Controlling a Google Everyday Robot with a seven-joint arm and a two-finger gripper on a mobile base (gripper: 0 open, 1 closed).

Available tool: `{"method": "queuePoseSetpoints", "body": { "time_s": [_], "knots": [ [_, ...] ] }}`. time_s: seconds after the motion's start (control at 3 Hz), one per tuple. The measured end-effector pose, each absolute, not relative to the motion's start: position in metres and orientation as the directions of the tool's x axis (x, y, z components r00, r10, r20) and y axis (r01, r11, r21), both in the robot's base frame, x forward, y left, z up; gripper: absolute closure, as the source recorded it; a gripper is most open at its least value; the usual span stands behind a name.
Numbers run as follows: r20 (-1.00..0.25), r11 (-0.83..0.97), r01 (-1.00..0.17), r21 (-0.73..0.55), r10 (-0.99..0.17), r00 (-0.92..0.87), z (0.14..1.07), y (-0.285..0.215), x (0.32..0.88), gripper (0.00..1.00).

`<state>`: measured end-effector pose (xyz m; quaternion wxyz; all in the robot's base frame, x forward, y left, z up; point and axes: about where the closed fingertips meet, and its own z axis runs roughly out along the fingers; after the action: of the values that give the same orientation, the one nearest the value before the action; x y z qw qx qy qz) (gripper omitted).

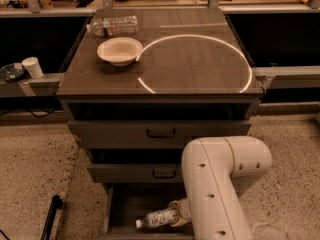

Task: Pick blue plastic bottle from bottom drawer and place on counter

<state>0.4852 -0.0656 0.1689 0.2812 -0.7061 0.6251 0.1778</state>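
Note:
The blue plastic bottle (159, 217) lies on its side in the open bottom drawer (125, 204), with its white cap pointing left. My gripper (177, 211) is down in the drawer at the bottle's right end, mostly hidden behind my white arm (220, 184). I cannot tell whether it holds the bottle. The counter (200, 59), dark and marked with a white arc, is above the three drawers.
A white bowl (119, 50) and a clear ribbed water bottle (112, 25) sit on the counter's left rear part. A white cup (33, 67) stands on a side ledge at left. The two upper drawers (160, 132) are pulled out a little. A black pole (50, 216) leans at lower left.

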Motion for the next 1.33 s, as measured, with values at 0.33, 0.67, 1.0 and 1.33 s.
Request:
{"method": "queuePoseSetpoints", "body": {
  "time_s": [0.33, 0.67, 1.0, 1.33],
  "knots": [
    [-0.627, -0.100, -0.959, -0.267, -0.738, 0.252, 0.210, -0.051, 0.475, 1.00],
    [-0.654, -0.100, -0.917, -0.386, -0.672, 0.348, 0.256, -0.051, 0.463, 1.00],
    [-0.654, -0.100, -0.917, -0.386, -0.672, 0.348, 0.256, -0.051, 0.463, 1.00],
    [-0.695, -0.079, -0.924, -0.374, -0.636, 0.335, 0.257, -0.048, 0.463, 1.00]
  ]
}}
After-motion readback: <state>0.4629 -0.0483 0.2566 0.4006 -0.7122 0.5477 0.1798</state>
